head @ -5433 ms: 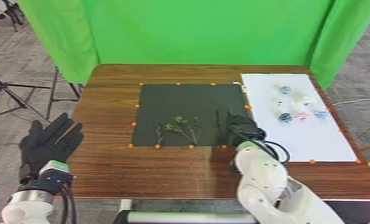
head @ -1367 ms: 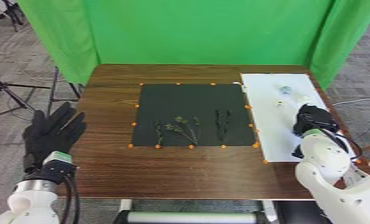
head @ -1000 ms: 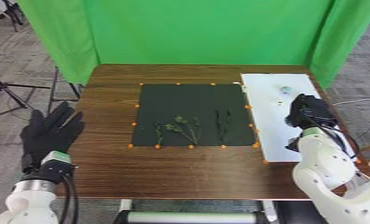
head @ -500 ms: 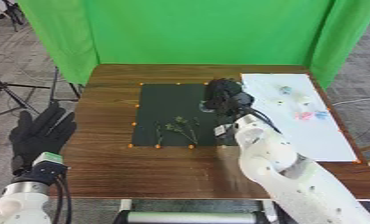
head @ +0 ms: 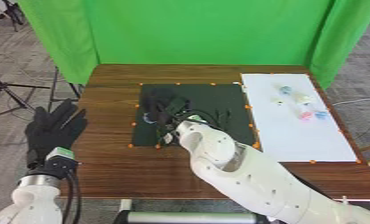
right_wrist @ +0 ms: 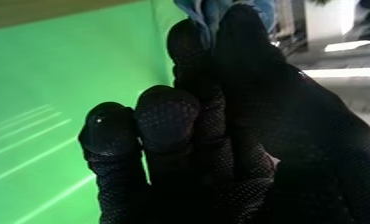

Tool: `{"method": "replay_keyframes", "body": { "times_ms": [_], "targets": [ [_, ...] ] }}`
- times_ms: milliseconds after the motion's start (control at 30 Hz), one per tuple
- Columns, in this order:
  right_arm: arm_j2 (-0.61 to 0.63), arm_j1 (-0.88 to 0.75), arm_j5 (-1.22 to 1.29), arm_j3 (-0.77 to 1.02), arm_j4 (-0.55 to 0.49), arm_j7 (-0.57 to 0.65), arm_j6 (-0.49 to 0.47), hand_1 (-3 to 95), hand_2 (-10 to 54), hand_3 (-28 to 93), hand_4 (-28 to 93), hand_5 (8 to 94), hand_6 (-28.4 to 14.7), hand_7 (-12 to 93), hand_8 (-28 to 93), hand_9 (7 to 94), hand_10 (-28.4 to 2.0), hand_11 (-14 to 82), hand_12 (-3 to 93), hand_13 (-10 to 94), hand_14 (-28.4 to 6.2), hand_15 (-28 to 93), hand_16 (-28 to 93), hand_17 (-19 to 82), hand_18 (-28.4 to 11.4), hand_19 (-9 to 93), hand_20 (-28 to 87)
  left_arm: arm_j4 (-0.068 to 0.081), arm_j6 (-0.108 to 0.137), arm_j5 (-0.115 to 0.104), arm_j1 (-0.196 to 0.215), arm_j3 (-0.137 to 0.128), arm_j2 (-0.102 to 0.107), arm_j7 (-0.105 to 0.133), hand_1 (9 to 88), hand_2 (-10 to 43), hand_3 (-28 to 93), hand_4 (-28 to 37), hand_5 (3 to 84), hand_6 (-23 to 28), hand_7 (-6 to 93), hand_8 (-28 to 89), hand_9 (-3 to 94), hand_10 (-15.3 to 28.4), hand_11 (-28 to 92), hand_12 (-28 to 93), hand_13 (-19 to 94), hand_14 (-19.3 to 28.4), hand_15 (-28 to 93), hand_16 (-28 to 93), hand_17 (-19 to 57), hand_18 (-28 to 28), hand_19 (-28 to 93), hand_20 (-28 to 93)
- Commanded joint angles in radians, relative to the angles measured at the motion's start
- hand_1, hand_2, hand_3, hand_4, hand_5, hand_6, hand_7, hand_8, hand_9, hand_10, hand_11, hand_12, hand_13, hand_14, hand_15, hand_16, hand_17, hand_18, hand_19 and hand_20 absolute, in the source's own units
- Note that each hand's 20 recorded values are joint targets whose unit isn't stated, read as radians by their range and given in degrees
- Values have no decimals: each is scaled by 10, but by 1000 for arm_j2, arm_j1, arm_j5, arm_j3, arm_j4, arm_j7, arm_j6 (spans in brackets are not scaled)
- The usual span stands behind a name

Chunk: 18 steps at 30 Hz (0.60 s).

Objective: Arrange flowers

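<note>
Over the left part of the black mat (head: 199, 92), my right hand (head: 170, 106) pinches a blue flower (head: 149, 118) low above the mat. In the right wrist view, blue petals (right_wrist: 265, 13) show between the thumb and fingertips of my right hand (right_wrist: 252, 110). Dark stems (head: 223, 118) lie on the mat's right part; the hand and arm cover most of the other greenery. A pink flower (head: 307, 116), a blue flower (head: 321, 115), a pale blue flower (head: 285, 90) and whitish ones (head: 304, 99) lie on the white board (head: 297, 142). My left hand (head: 50, 129) is open beside the table.
Orange markers (head: 158, 146) line the mat's edges. The brown table (head: 155, 175) surrounds mat and board. Behind it hangs a green curtain (head: 199, 35), and a black tripod (head: 4, 92) stands at the far left.
My right hand went from the mat to the white board, then came back left across the mat with a blue flower from the board's group. The left hand shifted only slightly.
</note>
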Motion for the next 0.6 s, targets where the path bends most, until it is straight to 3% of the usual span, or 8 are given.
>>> {"method": "replay_keyframes", "body": {
  "times_ms": [33, 267, 367, 400, 433, 467, 600],
  "targets": [
    [-62, 19, -59, -76, 82, 33, 11, 629, -95, 677, -283, 735, 8, 415, 104, 821, -80, 212, 536, 688, -92, 687, 477, 455, -190, 932, 390, 3, -5, 3, -17, 9, 11, -10, 260, 134, 682, -283, 382, 83, 146, -95, 276, 135, 280, 100, 211, 146, 417, -85, -61, 134, 343, 97],
    [-74, -7, -110, -85, 121, 63, 8, 624, -95, 689, -283, 735, 7, 423, 90, 821, -81, 215, 531, 692, -95, 690, 470, 459, -193, 932, 385, 9, -12, 9, -31, 14, 10, -25, 261, 133, 684, -283, 382, 82, 147, -95, 276, 135, 279, 101, 212, 146, 417, -85, -61, 135, 343, 98],
    [-75, -6, -154, -99, 131, 90, 30, 622, -95, 693, -283, 734, 7, 424, 87, 822, -82, 215, 529, 692, -96, 690, 470, 460, -193, 932, 384, 9, 0, 22, -28, 5, 0, -58, 264, 133, 684, -283, 382, 83, 146, -95, 276, 135, 279, 101, 212, 145, 418, -85, -61, 135, 343, 98],
    [-76, -6, -156, -101, 125, 113, 12, 621, -95, 694, -283, 734, 8, 425, 86, 822, -82, 215, 530, 692, -96, 689, 471, 460, -194, 932, 383, 8, 7, 17, -27, 8, 1, -53, 270, 132, 683, -283, 382, 83, 147, -95, 276, 134, 279, 101, 213, 145, 418, -85, -61, 135, 343, 98],
    [-76, -10, -151, -99, 124, 116, 11, 607, -95, 693, -283, 731, 5, 421, 79, 820, -88, 209, 522, 692, -100, 683, 465, 457, -199, 928, 379, 5, -2, 12, -17, 3, 0, -48, 276, 130, 682, -283, 383, 83, 148, -95, 277, 135, 279, 101, 213, 145, 419, -85, -61, 135, 344, 99],
    [-75, -7, -147, -108, 126, 137, 30, 600, -95, 696, -283, 729, 1, 415, 74, 817, -90, 202, 513, 691, -101, 677, 461, 454, -202, 922, 374, 7, -6, 19, -23, 3, -2, -58, 279, 130, 682, -283, 383, 83, 149, -95, 277, 135, 280, 101, 214, 145, 420, -85, -61, 135, 344, 99],
    [-74, -10, -140, -105, 120, 151, 34, 586, -95, 697, -283, 717, -8, 387, 55, 811, -95, 181, 485, 683, -105, 660, 456, 448, -207, 913, 359, 9, -6, 21, -32, 5, 1, -62, 283, 127, 681, -283, 383, 83, 151, -96, 277, 134, 284, 102, 214, 145, 423, -87, -62, 135, 346, 99]
  ]
}}
